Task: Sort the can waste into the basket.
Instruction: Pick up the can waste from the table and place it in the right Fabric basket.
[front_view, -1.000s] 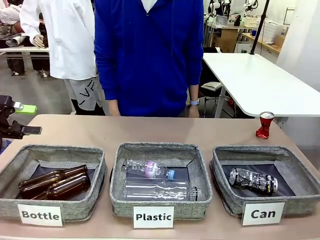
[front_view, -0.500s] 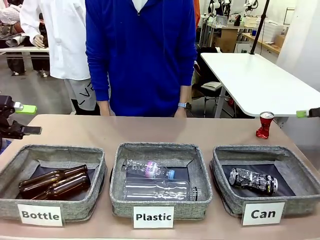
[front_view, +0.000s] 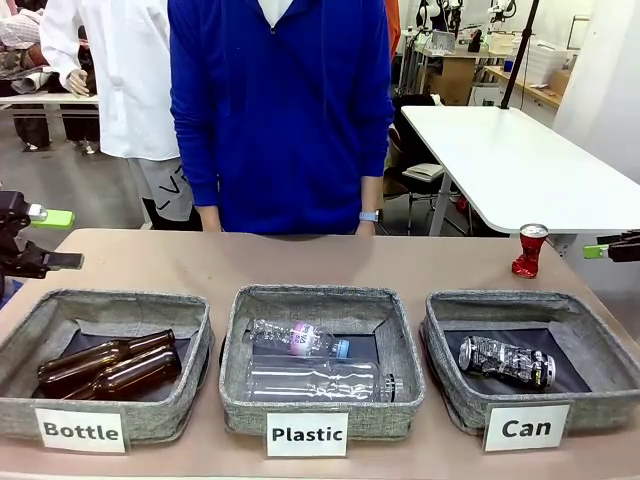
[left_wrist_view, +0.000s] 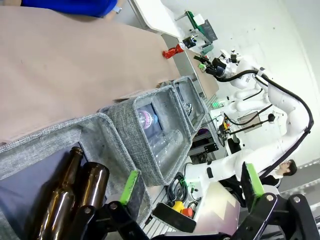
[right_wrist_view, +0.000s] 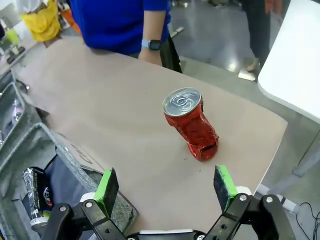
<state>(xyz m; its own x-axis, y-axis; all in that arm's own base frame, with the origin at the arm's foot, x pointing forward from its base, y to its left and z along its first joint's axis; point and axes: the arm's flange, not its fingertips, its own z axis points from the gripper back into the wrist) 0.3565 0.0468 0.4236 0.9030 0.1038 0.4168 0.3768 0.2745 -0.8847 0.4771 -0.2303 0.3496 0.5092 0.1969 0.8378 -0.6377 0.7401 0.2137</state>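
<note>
The black can (front_view: 506, 360) is lying in the Can basket (front_view: 450, 385), so one piece is sorted. The right gripper (right_wrist_view: 166, 187), absent from the front view a second ago, is now coming in from the right edge, jaws spread and empty. Beyond its fingertips, apart from them, the crushed red can (right_wrist_view: 191, 123) is standing on the table (front_view: 300, 262).

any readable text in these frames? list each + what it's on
"Bottle": white label on the left basket, the one with the brown glass bottles.
"Plastic": white label on the middle basket, the one with the clear plastic bottles.
"Can": white label on the right basket.
Print on the black can and pink bottle label: too small to read.
Red can: no legible text.
</note>
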